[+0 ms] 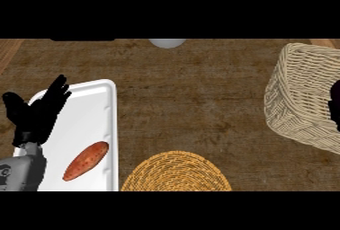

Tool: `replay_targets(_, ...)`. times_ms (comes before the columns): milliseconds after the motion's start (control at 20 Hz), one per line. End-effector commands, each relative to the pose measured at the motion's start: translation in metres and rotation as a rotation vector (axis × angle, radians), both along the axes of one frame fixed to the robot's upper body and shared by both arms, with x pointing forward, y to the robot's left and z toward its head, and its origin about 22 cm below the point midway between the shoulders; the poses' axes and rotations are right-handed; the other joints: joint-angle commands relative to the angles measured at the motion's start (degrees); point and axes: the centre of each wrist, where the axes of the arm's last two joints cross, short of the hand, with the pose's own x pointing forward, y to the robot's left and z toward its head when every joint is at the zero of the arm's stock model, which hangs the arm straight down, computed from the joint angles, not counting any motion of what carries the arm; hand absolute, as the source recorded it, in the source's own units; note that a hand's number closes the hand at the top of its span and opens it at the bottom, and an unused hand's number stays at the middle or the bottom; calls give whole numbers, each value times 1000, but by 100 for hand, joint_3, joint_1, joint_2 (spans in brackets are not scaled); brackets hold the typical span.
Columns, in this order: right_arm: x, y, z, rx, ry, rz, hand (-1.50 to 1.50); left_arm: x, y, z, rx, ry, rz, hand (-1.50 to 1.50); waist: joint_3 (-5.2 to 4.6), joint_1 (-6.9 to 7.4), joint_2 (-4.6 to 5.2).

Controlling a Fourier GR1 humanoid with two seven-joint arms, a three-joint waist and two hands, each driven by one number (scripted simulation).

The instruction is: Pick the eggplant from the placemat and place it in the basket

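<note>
The round woven placemat (176, 172) lies at the bottom centre with nothing on it. A pale wicker basket (293, 101) stands tilted at the right. A black shape (336, 106) shows inside its opening at the view's right edge. It looks like part of my right hand, and I cannot tell whether the eggplant is with it. No eggplant shows plainly anywhere. My left hand (36, 114) rests open with fingers up at the left, over the white tray's far left corner.
A white tray (86, 112) lies at the left and holds an orange sweet potato (86, 160). A pale round object (167, 42) sits at the counter's far edge. Brown counter top spans the middle between tray and basket.
</note>
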Motion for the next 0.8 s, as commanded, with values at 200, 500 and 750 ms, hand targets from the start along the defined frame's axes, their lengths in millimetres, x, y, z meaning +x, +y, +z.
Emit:
replay_targets(200, 21, -40, -37, 90, -46, -235, -150, 14, 8, -4, 0, -4, -3, 0, -2, 16, 25)
replay_targets(500, 41, -54, -67, 78, 2, -135, -150, -11, 5, -20, -8, 12, 0, 0, -3, 25, 1)
replay_targets(750, 55, -67, -45, 122, -95, -51, -150, 7, -10, -8, 0, 4, -2, 0, -3, 14, 2)
